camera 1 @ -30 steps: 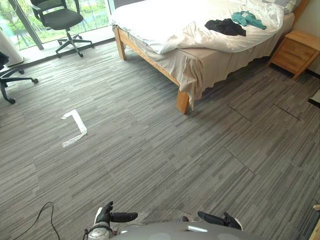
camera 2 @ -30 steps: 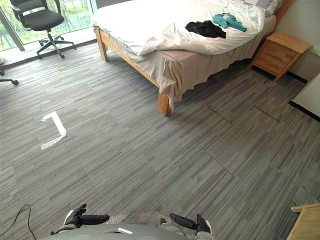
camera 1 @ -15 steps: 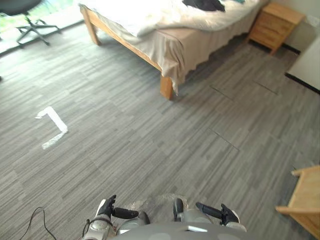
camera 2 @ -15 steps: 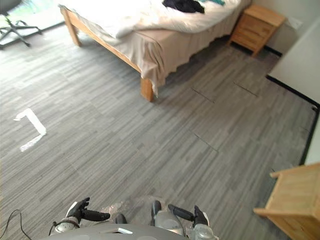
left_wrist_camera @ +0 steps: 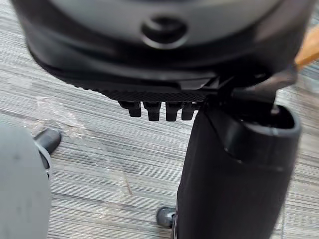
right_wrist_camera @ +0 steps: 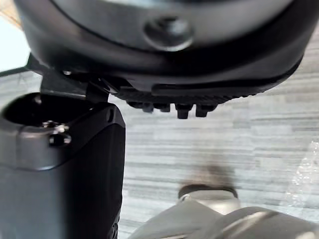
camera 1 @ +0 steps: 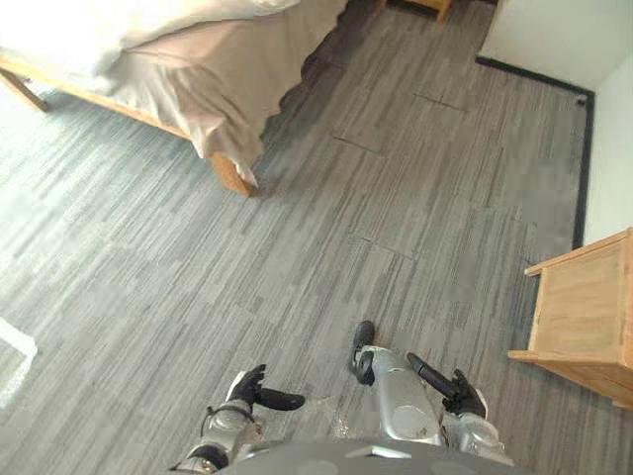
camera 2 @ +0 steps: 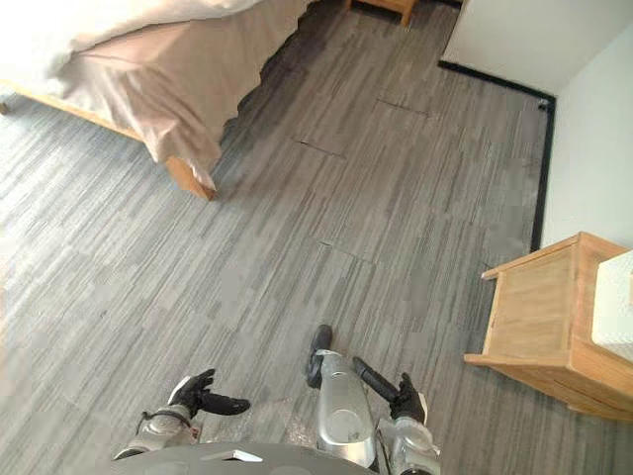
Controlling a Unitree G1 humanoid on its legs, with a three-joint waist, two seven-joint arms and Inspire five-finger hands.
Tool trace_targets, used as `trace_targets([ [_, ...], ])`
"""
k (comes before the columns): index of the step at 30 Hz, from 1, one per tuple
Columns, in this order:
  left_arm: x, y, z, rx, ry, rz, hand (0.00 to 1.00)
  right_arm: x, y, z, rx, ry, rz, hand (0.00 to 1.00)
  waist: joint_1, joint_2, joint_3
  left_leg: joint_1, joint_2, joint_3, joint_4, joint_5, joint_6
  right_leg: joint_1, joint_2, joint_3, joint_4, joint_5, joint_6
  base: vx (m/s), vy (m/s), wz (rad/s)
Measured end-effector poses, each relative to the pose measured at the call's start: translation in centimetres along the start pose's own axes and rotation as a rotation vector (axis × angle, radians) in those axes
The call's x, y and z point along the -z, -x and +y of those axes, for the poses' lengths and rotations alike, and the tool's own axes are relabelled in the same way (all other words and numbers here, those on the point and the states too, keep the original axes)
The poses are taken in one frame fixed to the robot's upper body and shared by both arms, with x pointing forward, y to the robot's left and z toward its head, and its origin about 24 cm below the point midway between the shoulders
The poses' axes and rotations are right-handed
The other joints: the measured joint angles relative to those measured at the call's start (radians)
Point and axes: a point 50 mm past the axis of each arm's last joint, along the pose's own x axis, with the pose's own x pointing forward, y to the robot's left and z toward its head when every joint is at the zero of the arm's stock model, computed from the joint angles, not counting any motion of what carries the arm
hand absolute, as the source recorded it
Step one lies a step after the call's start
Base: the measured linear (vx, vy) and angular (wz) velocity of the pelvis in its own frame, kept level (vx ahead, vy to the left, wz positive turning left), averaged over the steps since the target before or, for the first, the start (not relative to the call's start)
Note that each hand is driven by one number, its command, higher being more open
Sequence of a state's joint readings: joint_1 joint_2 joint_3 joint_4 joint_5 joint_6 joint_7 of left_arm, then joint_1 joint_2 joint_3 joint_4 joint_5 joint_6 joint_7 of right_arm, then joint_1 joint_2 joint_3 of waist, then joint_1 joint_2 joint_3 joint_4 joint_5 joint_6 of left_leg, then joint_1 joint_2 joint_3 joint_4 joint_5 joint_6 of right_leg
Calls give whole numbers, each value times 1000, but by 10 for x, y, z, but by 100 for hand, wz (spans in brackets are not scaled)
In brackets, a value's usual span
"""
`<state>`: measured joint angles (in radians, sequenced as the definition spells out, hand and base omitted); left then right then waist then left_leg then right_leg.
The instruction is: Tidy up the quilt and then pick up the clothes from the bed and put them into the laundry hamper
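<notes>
Your view has swung right: the bed (camera 1: 188,89) and quilt (camera 1: 69,30) now sit upper left, well away. Left hand (camera 1: 249,387) and right hand (camera 1: 465,402) hang loose-fingered, empty; I'd turn back.

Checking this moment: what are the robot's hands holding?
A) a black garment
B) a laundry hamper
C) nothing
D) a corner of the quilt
C: the left hand and the right hand both hang low over the grey floor with relaxed fingers and nothing in them. The bed lies ahead to the robot's left, apart from both hands.
</notes>
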<state>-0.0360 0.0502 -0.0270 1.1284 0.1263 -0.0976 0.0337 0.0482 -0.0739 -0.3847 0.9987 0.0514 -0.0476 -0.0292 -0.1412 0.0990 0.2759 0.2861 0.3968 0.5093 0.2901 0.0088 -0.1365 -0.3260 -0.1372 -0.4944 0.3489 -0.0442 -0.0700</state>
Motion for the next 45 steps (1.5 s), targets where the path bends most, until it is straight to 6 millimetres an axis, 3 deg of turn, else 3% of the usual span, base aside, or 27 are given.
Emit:
trace_targets([
  [1, 1, 1, -1, -5, 21, -4, 100, 4, 0, -1, 2, 13, 21, 100, 5, 6, 3, -81, 65, -40, 243, 33, 69, 62, 25, -1, -21, -38, 3, 560, -428, -12],
  [2, 2, 1, 0, -10, 33, -4, 100, 5, 0, -2, 4, 21, 33, 100, 9, 4, 6, -119, 92, -47, 364, 18, 92, 96, 44, 3, -35, -53, 4, 552, -368, -17],
  [4, -3, 3, 5, -45, 91, -43, 100, 6, -2, -2, 11, 77, 71, 100, 25, 4, 8, -265, 92, -149, 658, -97, 57, 238, 109, 17, -127, -83, 5, 517, -330, -25],
  [6, -16, 2, 10, -71, 138, -102, 100, 6, -3, -3, 3, 173, 88, 100, 60, -8, 12, -375, 36, -157, 724, -170, 33, 311, 142, 45, -195, -87, 3, 430, -236, -47],
  [8, -33, 2, 22, -123, 204, -178, 100, -10, -9, 7, -25, 253, 66, 100, 112, -40, 29, -503, -67, -81, 583, -245, 50, 399, 156, 101, -260, -84, -1, 472, -147, -78],
  [10, -40, 1, 25, -137, 211, -198, 100, -20, -11, 16, -43, 250, 33, 100, 121, -60, 39, -548, -146, -47, 357, -238, 66, 484, 154, 122, -324, -94, 15, 561, -79, -44],
  [13, -39, 1, 22, -131, 243, -189, 100, -30, -12, 22, -45, 241, -16, 100, 131, -62, 35, -598, -234, 12, -65, -106, 137, 604, 156, 138, -397, -138, 62, 576, 43, -24],
  [15, -32, 1, 24, -142, 260, -163, 100, -23, -9, 21, -39, 238, -11, 100, 152, -56, 18, -638, -248, 50, -122, -72, 190, 662, 157, 153, -404, -189, 101, 596, 149, -24],
  [16, -25, 1, 31, -167, 290, -137, 100, -13, -7, 24, -44, 233, 15, 100, 168, -88, -14, -642, -280, 30, -106, 49, 285, 697, 129, 158, -403, -220, 136, 553, 143, -1],
  [17, -20, 2, 34, -178, 298, -122, 100, -5, -5, 25, -49, 230, 34, 100, 167, -104, -39, -637, -298, 23, -112, 92, 310, 705, 105, 155, -400, -224, 144, 904, 215, 25],
  [18, -16, 3, 43, -201, 298, -113, 100, 8, -1, 32, -70, 220, 73, 100, 166, -158, -53, -613, -351, 18, -105, 64, 310, 692, 49, 156, -311, -216, 157, 773, 181, 35],
  [20, -12, 4, 49, -220, 330, -103, 100, 16, 1, 39, -91, 206, 100, 100, 168, -167, -54, -582, -349, -2, -44, -17, 294, 619, 13, 177, -50, -183, 192, 705, 219, 38],
  [21, -6, 5, 50, -227, 335, -74, 100, 18, 1, 39, -94, 172, 111, 100, 166, -172, -55, -519, -355, -30, -27, -71, 268, 547, -22, 209, 205, -110, 205, 777, 275, 56],
  [22, 0, 6, 50, -226, 318, -51, 100, 15, 1, 37, -89, 172, 97, 100, 163, -170, -55, -437, -371, -66, -34, -118, 257, 485, -49, 232, 427, -121, 199, 777, 248, 64],
  [25, 7, 6, 43, -193, 260, -19, 100, 13, 1, 29, -69, 163, 72, 100, 133, -135, -65, -266, -384, -166, -100, -161, 229, 363, -81, 184, 614, -166, 125, 628, 68, 109],
  [26, 1, 4, 41, -185, 246, -28, 100, 10, 1, 27, -64, 156, 53, 100, 128, -131, -64, -196, -383, -222, -139, -164, 221, 308, -86, 156, 595, -202, 83, 488, -29, 132],
  [28, -7, 1, 38, -171, 232, -47, 100, 6, 0, 25, -55, 140, 35, 100, 106, -124, -60, -142, -362, -311, -161, -168, 211, 233, -83, 126, 450, -226, 66, 561, -175, 162],
  [30, -16, -1, 34, -155, 222, -69, 100, 3, -1, 20, -44, 139, 26, 100, 102, -111, -56, -114, -328, -364, -175, -180, 192, 176, -68, 139, 179, -193, 109, 502, -266, 152],
  [32, -20, -1, 32, -145, 210, -86, 100, 1, -2, 16, -38, 150, 26, 100, 94, -108, -56, -89, -292, -436, -190, -225, 114, 116, -81, 212, -189, -60, 182, 659, -516, 128],
  [33, -18, -1, 32, -146, 211, -82, 100, 2, -1, 16, -39, 154, 33, 100, 95, -115, -56, -82, -291, -449, -194, -238, 93, 99, -95, 241, -238, -36, 206, 663, -591, 100],
  [34, -11, 0, 31, -150, 211, -60, 100, 6, -1, 14, -41, 164, 54, 100, 96, -127, -50, -44, -282, -475, -209, -265, 51, 81, -122, 288, -245, 27, 238, 539, -505, 85],
  [36, 4, 2, 20, -129, 227, -5, 100, 6, -2, 4, -24, 161, 62, 100, 89, -75, -44, -7, -240, -475, -211, -280, 39, 66, -100, 304, -96, 88, 251, 503, -471, 83],
  [37, 11, 4, 12, -110, 239, 16, 100, 3, -2, 1, -24, 169, 53, 100, 82, -59, -41, -7, -232, -468, -180, -275, 52, 63, -84, 314, -22, 59, 208, 455, -424, 90],
  [38, 19, 7, 1, -92, 284, 43, 100, -2, -4, -7, -19, 191, 46, 100, 85, -15, -46, -37, -175, -475, -72, -275, 52, 109, -64, 265, 10, -2, 175, 437, -397, 90],
  [41, 18, 7, 9, -132, 354, 27, 100, 11, -1, -13, -20, 236, 102, 100, 88, -8, -39, -222, -114, -506, 305, -182, 41, 278, -72, 113, -42, -70, 153, 391, -333, 128],
  [43, 15, 7, 14, -163, 410, 13, 100, 19, 1, -16, -15, 242, 127, 100, 98, -11, -39, -307, -72, -374, 422, -199, 31, 381, -70, 40, -110, -71, 145, 332, -219, 100],
  [45, 13, 7, 15, -167, 415, 1, 100, 24, 2, -19, -8, 241, 139, 100, 110, -15, -38, -340, -89, -206, 345, -215, 37, 435, -91, -7, -144, -61, 161, 339, -82, 62],
])
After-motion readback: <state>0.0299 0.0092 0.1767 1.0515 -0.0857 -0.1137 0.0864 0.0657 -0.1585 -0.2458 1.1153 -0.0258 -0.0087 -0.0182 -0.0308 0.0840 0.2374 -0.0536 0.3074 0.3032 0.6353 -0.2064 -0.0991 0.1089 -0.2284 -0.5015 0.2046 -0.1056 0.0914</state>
